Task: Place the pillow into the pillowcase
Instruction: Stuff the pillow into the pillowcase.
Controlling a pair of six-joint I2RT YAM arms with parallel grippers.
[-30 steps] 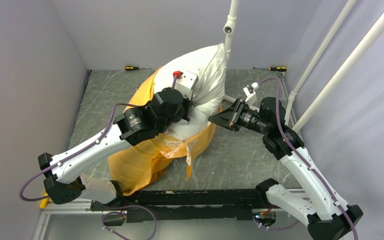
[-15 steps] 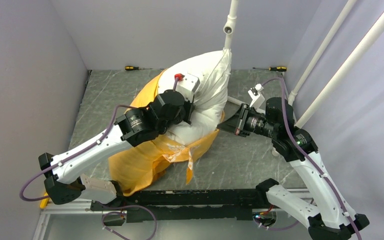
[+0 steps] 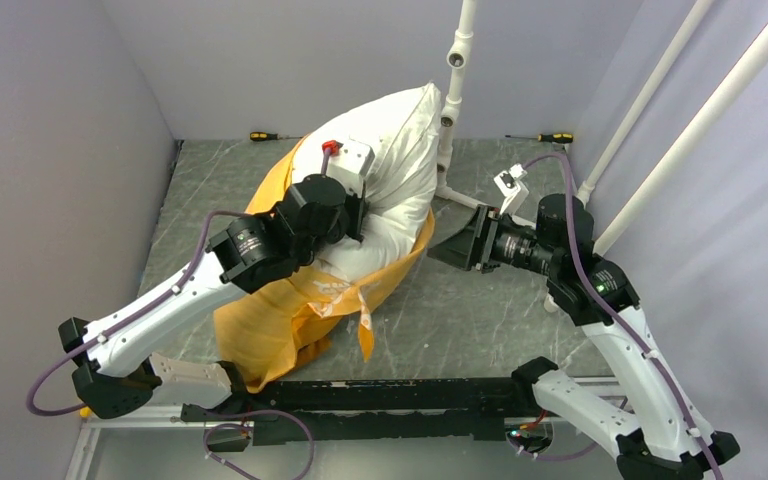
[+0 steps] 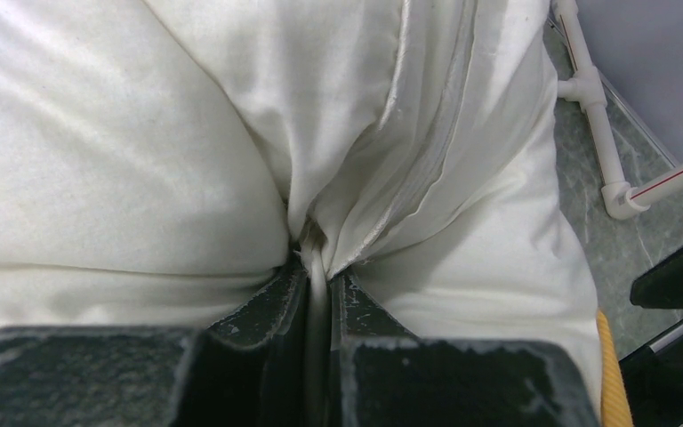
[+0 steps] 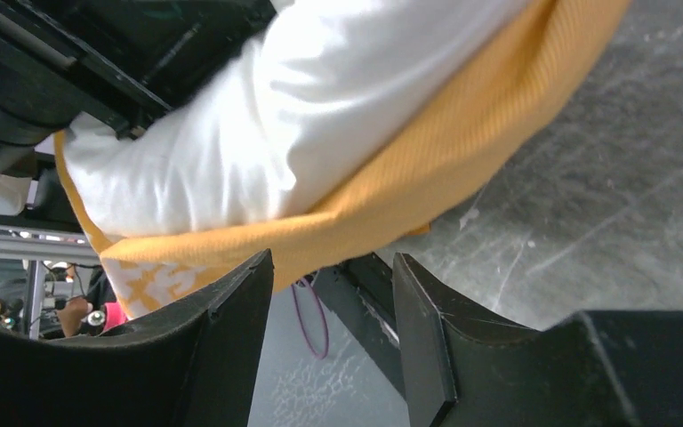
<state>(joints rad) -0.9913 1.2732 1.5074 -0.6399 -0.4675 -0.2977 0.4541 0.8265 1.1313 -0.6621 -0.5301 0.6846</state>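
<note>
The plump white fabric pillow sat half inside the crumpled orange-yellow fabric pillowcase on the grey bench, free end toward 1 o'clock. The left gripper clamped a pillow fold; the right gripper, at the pillow's 3 o'clock, stood apart, empty.

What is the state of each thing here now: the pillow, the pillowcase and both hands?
pillow: lower part inside the case, upper end sticking out.
pillowcase: crumpled, mouth open around the pillow.
left hand: shut on a fold of the pillow.
right hand: open, holding nothing, near the pillowcase edge.
</note>
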